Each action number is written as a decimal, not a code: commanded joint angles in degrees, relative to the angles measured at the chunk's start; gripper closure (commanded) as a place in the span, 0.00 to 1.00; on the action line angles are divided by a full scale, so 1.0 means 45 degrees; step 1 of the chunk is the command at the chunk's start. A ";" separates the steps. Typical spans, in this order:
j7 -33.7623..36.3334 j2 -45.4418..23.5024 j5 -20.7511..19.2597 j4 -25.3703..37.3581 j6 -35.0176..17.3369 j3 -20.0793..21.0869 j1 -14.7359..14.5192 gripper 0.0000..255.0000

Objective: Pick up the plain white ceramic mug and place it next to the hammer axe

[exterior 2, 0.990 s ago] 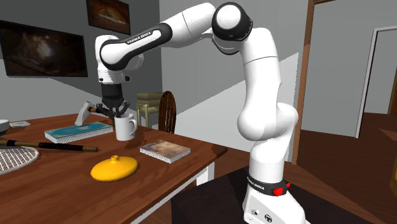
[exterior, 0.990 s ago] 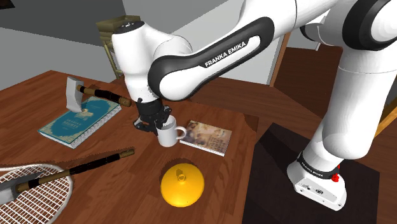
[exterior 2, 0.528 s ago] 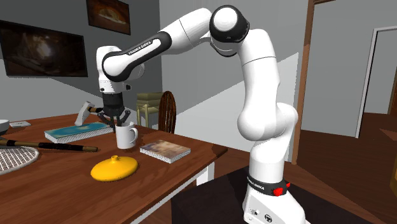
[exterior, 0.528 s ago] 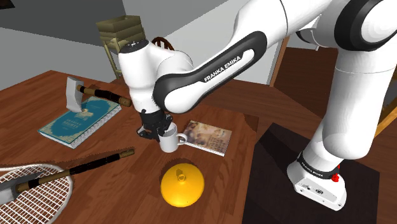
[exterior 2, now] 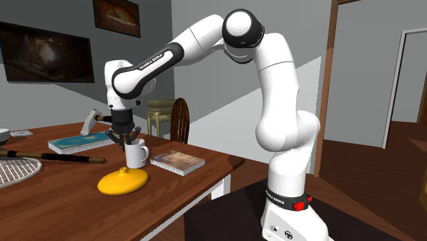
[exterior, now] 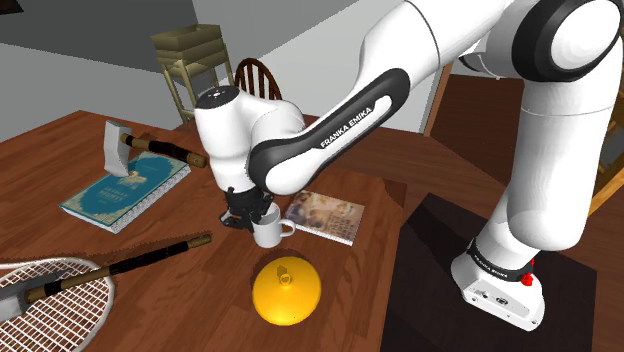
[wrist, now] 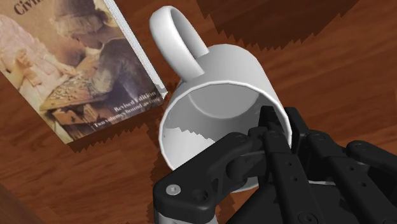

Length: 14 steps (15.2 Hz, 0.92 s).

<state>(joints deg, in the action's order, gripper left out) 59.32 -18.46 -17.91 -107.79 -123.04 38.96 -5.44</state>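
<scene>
Gripper [exterior: 246, 211]: black fingers nearly together, seemingly pinching the white mug [exterior: 266, 232] by its rim wall, opposite the handle.
Mug: just beside the picture book [exterior: 325, 214], near the yellow lid [exterior: 286, 290], well apart from the hammer axe [exterior: 124, 148].
Room: bare wood between mug and axe; the table [exterior: 200, 290] edge lies beyond the picture book.
Hidden: fingertips partly behind the mug wall; whether its base touches the table is unclear.
Change: mug and gripper have shifted toward the lid, away from the axe.
</scene>
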 commanded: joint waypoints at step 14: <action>-0.0236 0.0421 0.0374 0.0329 0.0638 0.0171 0.0107 0.00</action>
<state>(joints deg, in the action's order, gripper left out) 58.76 -17.77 -17.17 -106.38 -121.21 39.30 -5.33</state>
